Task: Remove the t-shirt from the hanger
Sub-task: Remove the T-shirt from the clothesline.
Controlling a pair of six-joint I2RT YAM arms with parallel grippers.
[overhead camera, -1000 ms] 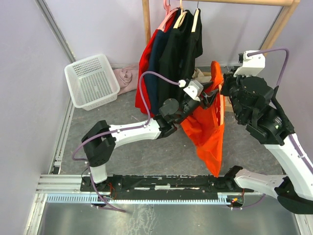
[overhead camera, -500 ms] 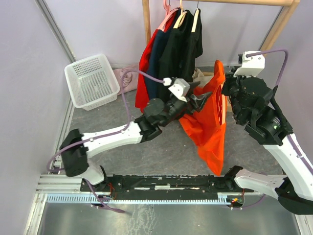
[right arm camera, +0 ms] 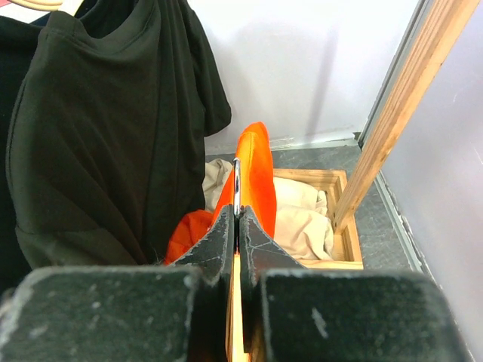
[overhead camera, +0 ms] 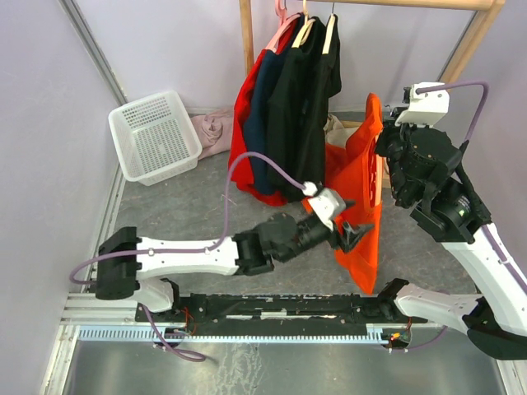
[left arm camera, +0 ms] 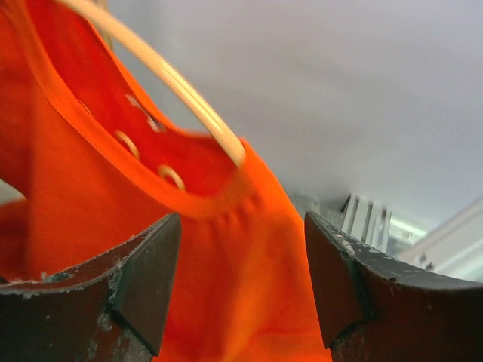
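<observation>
Fingers point(right arm camera: 217, 240) of the right gripper point(right arm camera: 236, 219) are pressed tight together on a thin metal strip, the hook of the hanger point(right arm camera: 236, 185), which stands up out of the tips at the centre of the right wrist view. The orange t-shirt point(right arm camera: 258, 170) bunches right behind that strip and falls away on both sides of the closed tips. Seen from overhead, this gripper sits at the upper right. The shirt hangs from it as a long orange fold reaching down to the lower centre-right of the frame.

The left gripper point(overhead camera: 359, 234) is against the lower part of that fold. Its fingers point(left arm camera: 147, 279) stand well apart and grip nothing. In the left wrist view orange cloth fills the gap between them. The hanger's cream arm slants from the upper left toward the centre, inside the neckline, so the shirt is on the hanger.

Farther out, the right wrist view shows a black t-shirt point(right arm camera: 98, 128) hanging at the left. A wooden crate point(right arm camera: 332, 179) holding beige cloth point(right arm camera: 302, 219) lies on the floor behind the orange shirt. A wooden post point(right arm camera: 392, 113) slants up the right side. Overhead, a red garment point(overhead camera: 241, 148) hangs at the top centre beside dark shirts. A white basket point(overhead camera: 152, 136) sits at the upper left, with pink cloth point(overhead camera: 212, 130) just to its right.
</observation>
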